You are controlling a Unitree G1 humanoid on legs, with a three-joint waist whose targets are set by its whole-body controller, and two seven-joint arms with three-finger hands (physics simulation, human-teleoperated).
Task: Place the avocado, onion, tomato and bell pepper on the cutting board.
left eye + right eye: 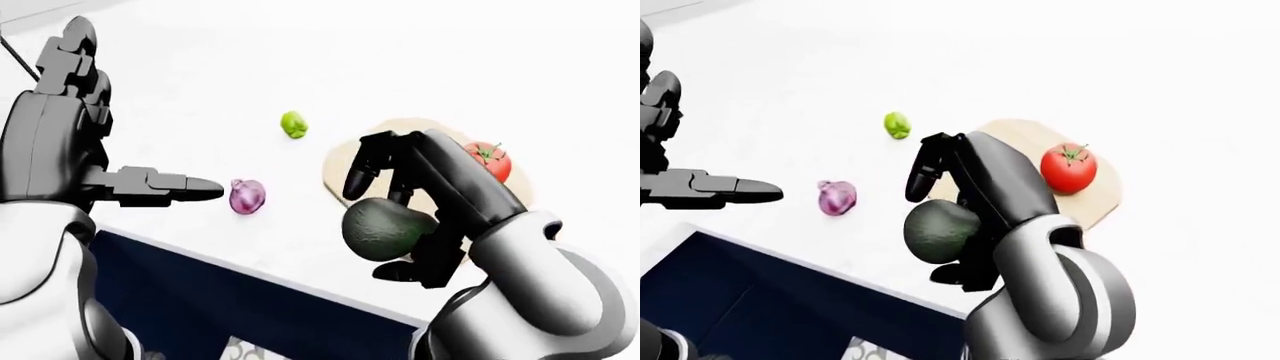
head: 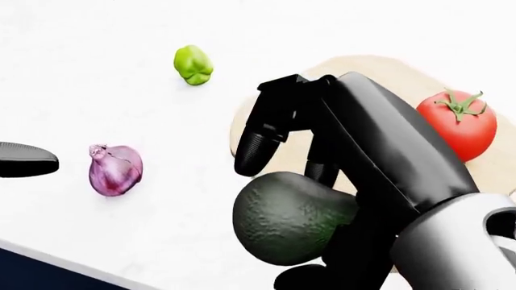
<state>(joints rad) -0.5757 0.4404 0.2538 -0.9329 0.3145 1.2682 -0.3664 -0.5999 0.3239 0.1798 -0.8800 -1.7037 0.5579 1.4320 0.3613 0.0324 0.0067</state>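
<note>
My right hand (image 2: 322, 199) is shut on the dark green avocado (image 2: 286, 217) and holds it above the white counter, by the left end of the wooden cutting board (image 2: 403, 75). The red tomato (image 2: 458, 124) rests on the board at its right. The purple onion (image 2: 115, 170) lies on the counter at the left. The green bell pepper (image 2: 193, 64) lies higher up on the counter. My left hand (image 1: 165, 185) is open at the left of the left-eye view, one finger (image 1: 185, 187) pointing toward the onion (image 1: 246, 196) without touching it.
The white counter (image 2: 97, 90) ends in an edge at the bottom left, with dark blue cabinet front (image 1: 220, 300) below it. A patterned floor patch (image 1: 245, 351) shows at the bottom of the left-eye view.
</note>
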